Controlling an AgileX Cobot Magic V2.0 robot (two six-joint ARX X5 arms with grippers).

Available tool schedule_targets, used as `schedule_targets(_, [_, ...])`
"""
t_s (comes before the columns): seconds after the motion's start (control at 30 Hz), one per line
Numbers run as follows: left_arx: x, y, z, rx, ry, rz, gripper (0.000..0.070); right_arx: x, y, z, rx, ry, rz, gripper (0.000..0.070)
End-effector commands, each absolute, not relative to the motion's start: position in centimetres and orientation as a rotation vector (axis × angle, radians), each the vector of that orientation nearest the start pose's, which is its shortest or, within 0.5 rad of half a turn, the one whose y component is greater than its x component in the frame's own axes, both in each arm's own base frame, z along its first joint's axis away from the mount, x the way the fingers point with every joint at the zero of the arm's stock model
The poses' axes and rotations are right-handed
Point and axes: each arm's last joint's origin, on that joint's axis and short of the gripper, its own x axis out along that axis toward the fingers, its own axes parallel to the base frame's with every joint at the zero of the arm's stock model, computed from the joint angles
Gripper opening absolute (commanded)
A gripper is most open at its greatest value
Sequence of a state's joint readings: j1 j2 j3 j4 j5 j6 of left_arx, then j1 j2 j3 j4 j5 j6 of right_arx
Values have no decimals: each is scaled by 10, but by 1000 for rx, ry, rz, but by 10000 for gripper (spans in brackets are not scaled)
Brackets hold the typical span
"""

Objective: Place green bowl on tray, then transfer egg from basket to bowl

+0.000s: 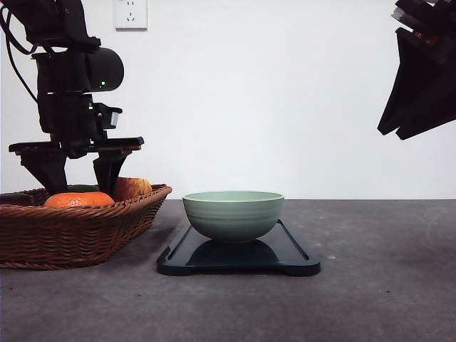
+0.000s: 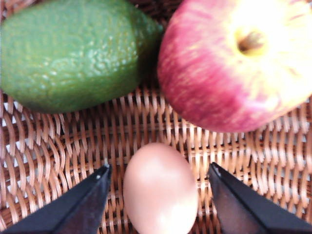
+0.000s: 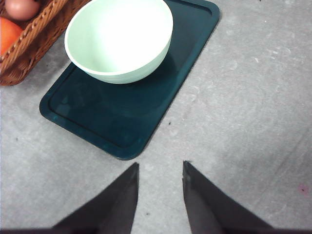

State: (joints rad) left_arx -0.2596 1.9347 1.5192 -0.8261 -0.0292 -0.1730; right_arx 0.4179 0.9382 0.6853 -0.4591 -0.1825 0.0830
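The green bowl [image 1: 233, 214] is already sitting on the tray [image 1: 214, 258], empty inside, so the first half of the job looks done and the egg transfer is the step in hand. The left gripper [image 2: 158, 183] is reaching down into the basket [image 1: 78, 231], its jaws spread wide with the egg [image 2: 160, 192] lying between them on the wicker, a clear gap showing on either side, so nothing is being held yet. An avocado [image 2: 73, 53] and a red-and-yellow apple [image 2: 234, 63] are lying just beyond the egg, near it but not touching it, and an orange [image 1: 78, 199] is resting at the basket's front. I would judge the next move calls for closing gently and evenly on the egg without cracking it or letting it roll, then lifting clear of the rim and carrying it over to the bowl. The right gripper [image 3: 158, 175] is hanging high over the bare table [image 3: 243, 97] beside the tray, jaws apart and empty. The tabletop is a dark grey, slightly mottled surface, and a plain white wall with a socket [image 1: 130, 13] is standing behind it.
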Motion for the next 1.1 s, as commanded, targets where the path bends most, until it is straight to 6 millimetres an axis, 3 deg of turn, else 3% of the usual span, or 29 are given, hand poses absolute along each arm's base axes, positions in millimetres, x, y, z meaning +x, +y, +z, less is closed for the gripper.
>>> schedule_targets(0.0, [387,-103,213,30,1232,-87,418,172,83,251,-15,733,549,174])
schedule_targets(0.83, [392,-105,187,31,1309,-66,413,172,83,251,-18,731,549,174])
schedule_targets(1.07, [393,-105,187,31,1304,-67,240,172,83,251,-18,731,548,174])
